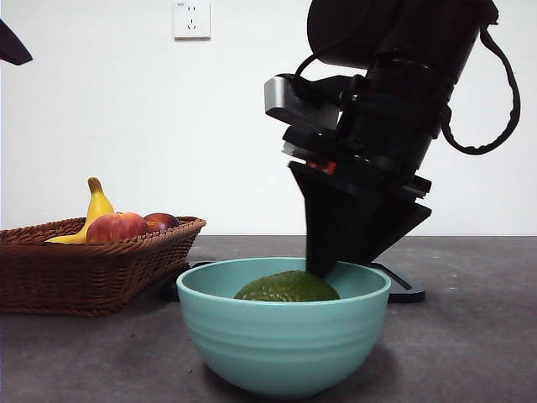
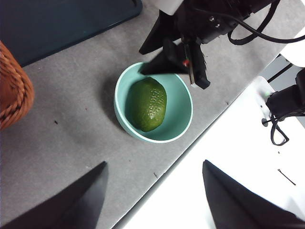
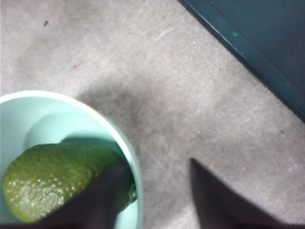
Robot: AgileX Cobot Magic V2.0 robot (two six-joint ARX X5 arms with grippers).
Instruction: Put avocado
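Note:
The dark green, pebbled avocado lies inside a teal bowl at the table's front. My right gripper hangs open just over the bowl's far rim. One of its jaws is inside the bowl beside the avocado and the other is outside, and neither grips it. High above the table my left gripper is open and holds nothing; in the front view that arm shows only as a black tip at the top left corner.
A brown wicker basket left of the bowl holds a yellow banana and a red apple. A dark teal mat lies behind the bowl. The grey table ends at a white edge near the bowl.

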